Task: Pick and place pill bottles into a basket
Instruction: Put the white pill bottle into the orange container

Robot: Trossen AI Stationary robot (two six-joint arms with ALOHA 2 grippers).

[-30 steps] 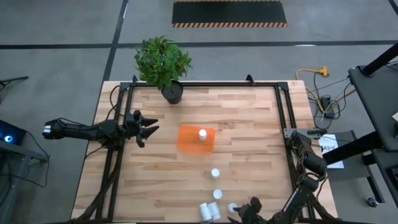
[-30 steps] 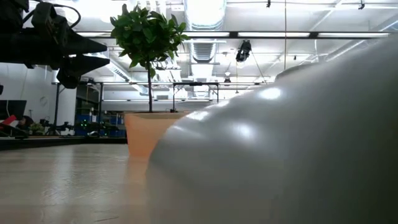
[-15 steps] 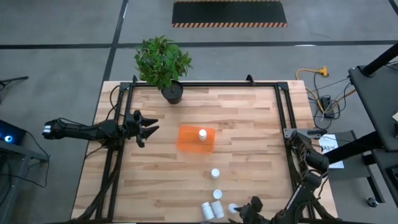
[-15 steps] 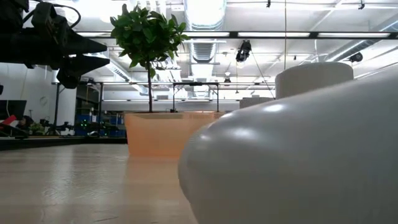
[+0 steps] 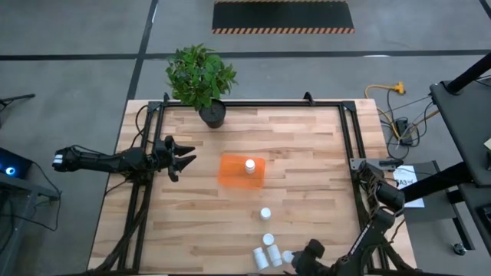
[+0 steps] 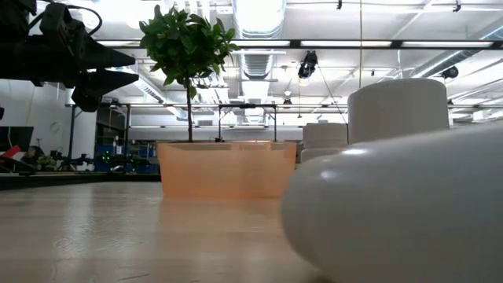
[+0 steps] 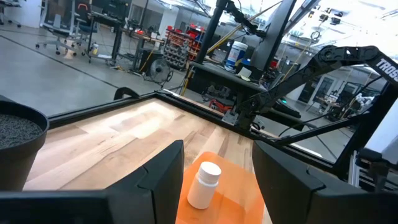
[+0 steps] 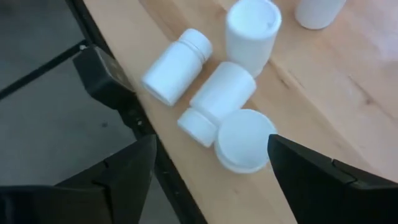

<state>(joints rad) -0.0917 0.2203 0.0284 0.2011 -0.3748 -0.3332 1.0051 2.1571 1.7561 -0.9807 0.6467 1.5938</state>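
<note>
A pale, slatted butcher-block wooden table [image 5: 299,153] framed by black metal rails carries a small rectangular translucent orange plastic basket [image 5: 242,170] near its centre, with one small white cylindrical pill bottle [image 5: 249,165] standing upright inside it. Five more smooth white capped bottles sit outside: one upright bottle [image 5: 265,214] alone on the bare wood, another upright bottle [image 5: 268,240] nearer the front edge, and a tight cluster at that edge, where two bottles lie on their sides [image 8: 219,101], slightly apart, beside an upright one seen cap-first [image 8: 242,140]. The right gripper [image 8: 208,171] hangs just above that cluster, its two dark fingers [image 8: 115,174] spread wide to either side of the upright bottle, holding nothing; from overhead the arm is partly cut off by the frame edge. The left gripper [image 7: 214,180] hovers above the table's left side, pointing toward the basket, its fingers [image 7: 158,177] parted a little and empty. A leafy green plant in a round black pot [image 5: 212,115] stands at the far edge. At table height a blurred white bottle [image 6: 393,212] fills the lower right, hiding some of what lies behind
</note>
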